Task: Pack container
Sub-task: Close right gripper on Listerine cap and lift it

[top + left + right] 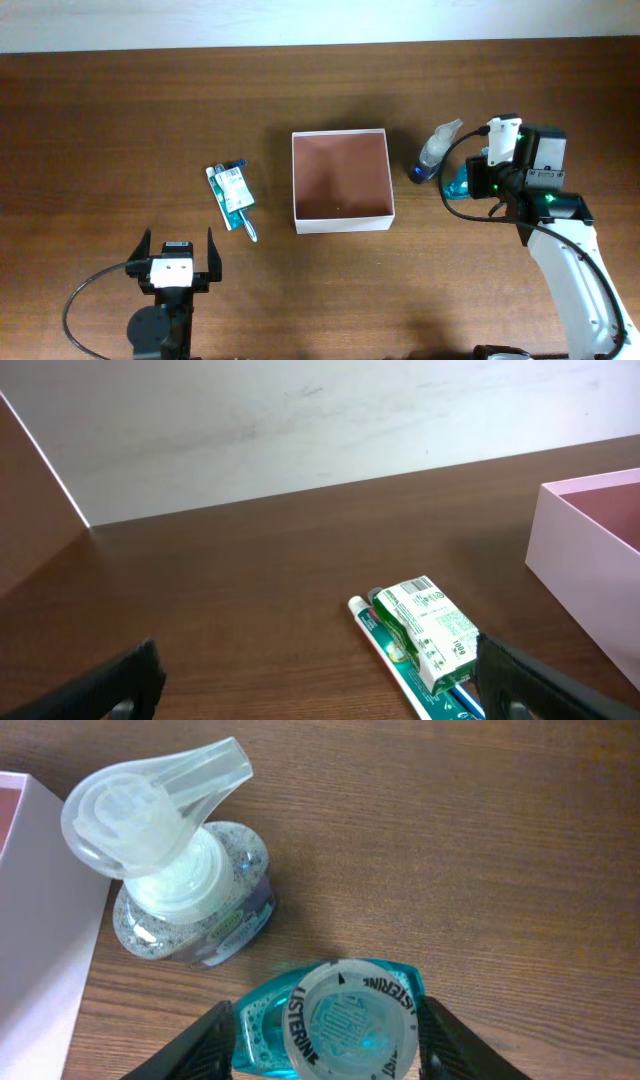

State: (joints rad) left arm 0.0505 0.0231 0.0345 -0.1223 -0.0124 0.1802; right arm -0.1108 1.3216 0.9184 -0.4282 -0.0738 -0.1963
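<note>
Overhead, nearest to us, the left gripper (pixel 178 236) waits well up over the table (pixel 100 120) at the near left, its jaws spread wide and holding nothing. It faces the small green-and-white box (pixel 232 188) lying on a toothpaste tube (pixel 245 225) just beyond it, well placed, we judge, to fetch them later. Farther in, at the middle, the container (pixel 340 222) sits square on the table, its reddish-brown floor bare, so packing has not begun. To its right the right gripper (pixel 322 1020) reaches down over the upright teal bottle (pixel 352 1018), one finger close against each shoulder. We cannot tell whether they grip it yet. Just beyond stands a clear pump bottle (pixel 190 910), beside the container's right wall and close enough to be knocked during a lift.
</note>
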